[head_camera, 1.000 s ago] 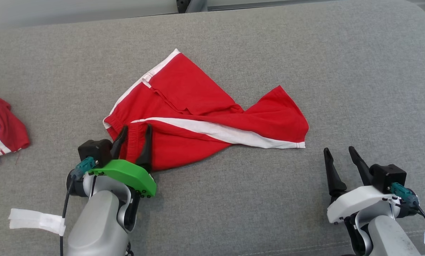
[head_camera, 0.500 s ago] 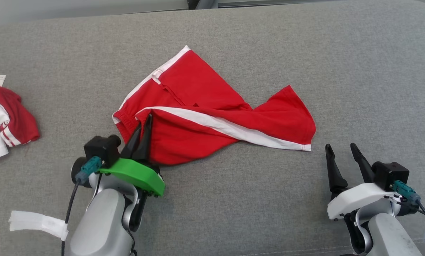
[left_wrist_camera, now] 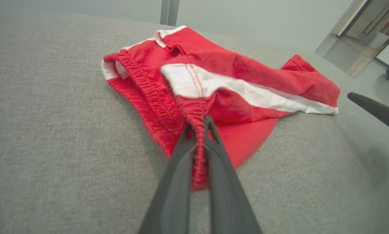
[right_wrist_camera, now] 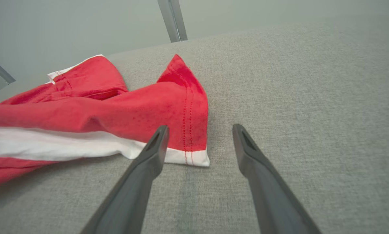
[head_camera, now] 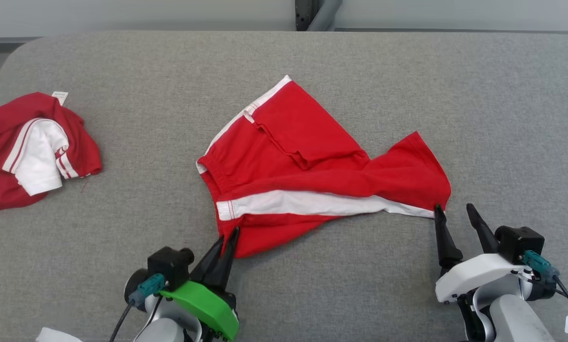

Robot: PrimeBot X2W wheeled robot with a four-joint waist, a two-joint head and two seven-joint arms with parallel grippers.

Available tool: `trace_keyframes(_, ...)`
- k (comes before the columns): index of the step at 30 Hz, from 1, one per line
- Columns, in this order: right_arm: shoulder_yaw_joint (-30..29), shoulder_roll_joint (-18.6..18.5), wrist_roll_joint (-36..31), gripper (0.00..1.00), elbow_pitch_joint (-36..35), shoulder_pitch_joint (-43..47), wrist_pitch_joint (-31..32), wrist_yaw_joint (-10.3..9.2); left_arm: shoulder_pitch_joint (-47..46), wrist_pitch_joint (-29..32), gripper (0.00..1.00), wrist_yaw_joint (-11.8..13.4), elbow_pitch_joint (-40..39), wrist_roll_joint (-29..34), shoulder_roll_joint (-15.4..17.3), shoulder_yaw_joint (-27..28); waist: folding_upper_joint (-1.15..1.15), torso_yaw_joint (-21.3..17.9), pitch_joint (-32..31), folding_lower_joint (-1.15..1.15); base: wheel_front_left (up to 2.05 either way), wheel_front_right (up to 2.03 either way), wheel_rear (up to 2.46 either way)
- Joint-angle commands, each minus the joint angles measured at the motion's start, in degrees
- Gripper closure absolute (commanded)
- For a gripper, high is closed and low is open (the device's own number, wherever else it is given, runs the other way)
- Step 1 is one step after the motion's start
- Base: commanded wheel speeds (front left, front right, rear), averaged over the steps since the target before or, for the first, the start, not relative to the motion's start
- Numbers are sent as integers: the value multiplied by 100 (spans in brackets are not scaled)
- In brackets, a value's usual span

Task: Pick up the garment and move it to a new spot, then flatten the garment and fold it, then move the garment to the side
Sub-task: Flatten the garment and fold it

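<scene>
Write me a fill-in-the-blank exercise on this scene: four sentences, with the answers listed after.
1. The left tool is shut on the elastic ____ of the red shorts.
2. The right tool stands ____, holding nothing.
3. A ____ stripe runs along the side of the shorts.
4. In the head view, another red and white garment lies at the gray cushion's ____ edge.
Missing words: waistband; open; white; left.

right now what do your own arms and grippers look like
The left gripper has a green shell, the right gripper a white shell. Both have two long, dark, tapered fingers. Each carries a black box with a teal plug and black cable; the forearms are silver-grey.
</scene>
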Motion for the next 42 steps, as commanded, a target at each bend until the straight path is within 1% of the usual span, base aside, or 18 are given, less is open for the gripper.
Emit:
trace_keyframes(1,-5,16,35,0,15,86,-16,-8,88,-2,100,-14,14,-69,59,-52,0,117,-118,0,0,0,0)
trace_keyframes(2,2,18,21,0,24,96,-16,-8,153,-2,99,-14,117,-228,169,-265,0,128,-146,0,0,0,0)
trace_keyframes(4,12,17,41,0,18,97,-16,-8,185,-2,97,-14,217,-416,247,-430,0,115,-164,0,0,0,0)
trace_keyframes(5,17,10,42,0,10,97,-16,-8,200,-2,94,-14,303,-472,284,-493,0,97,-171,0,0,0,0)
trace_keyframes(6,13,-6,39,0,6,101,-16,-8,211,-2,88,-14,387,-538,306,-552,0,77,-179,0,0,0,0)
trace_keyframes(7,3,-33,21,0,0,116,-16,-8,200,-2,75,-14,563,-634,300,-546,0,27,-190,0,0,0,0)
trace_keyframes(8,-4,-40,11,0,4,127,-16,-8,194,-2,67,-14,681,-630,297,-500,0,2,-198,0,0,0,0)
trace_keyframes(9,-8,-44,-3,0,7,129,-16,-8,192,-2,54,-14,808,-605,282,-403,0,-26,-208,0,0,0,0)
trace_keyframes(10,-12,-50,-13,0,9,133,-16,-8,194,-2,2,-14,945,-532,268,-283,0,-55,-218,0,0,0,0)
trace_keyframes(11,-15,-62,-19,0,12,137,-16,-8,193,-2,0,-13,1062,-453,227,-155,0,-82,-224,0,0,0,0)
trace_keyframes(15,1,-103,-7,0,9,170,-16,-8,261,-2,0,3,1340,-61,13,399,0,-159,-240,0,0,0,0)
trace_keyframes(16,95,-109,33,0,-3,176,-16,-8,300,-2,0,7,1355,149,-72,649,0,-173,-232,0,0,0,0)
trace_keyframes(22,481,-199,196,0,6,161,-16,-8,395,-2,0,-2,1049,685,-327,1342,0,-64,-158,0,0,0,0)
trace_keyframes(26,630,-247,271,0,54,180,-16,-8,537,-2,0,-7,825,1017,-458,1735,0,-1,-136,0,0,0,0)
trace_keyframes(31,829,-283,380,0,172,192,-16,-8,634,-2,0,-12,703,1218,-561,1912,0,50,-144,0,0,0,0)
trace_keyframes(42,1003,-323,510,0,241,347,-16,-8,820,-2,0,-13,613,1189,-646,1795,0,100,-317,0,0,0,0)
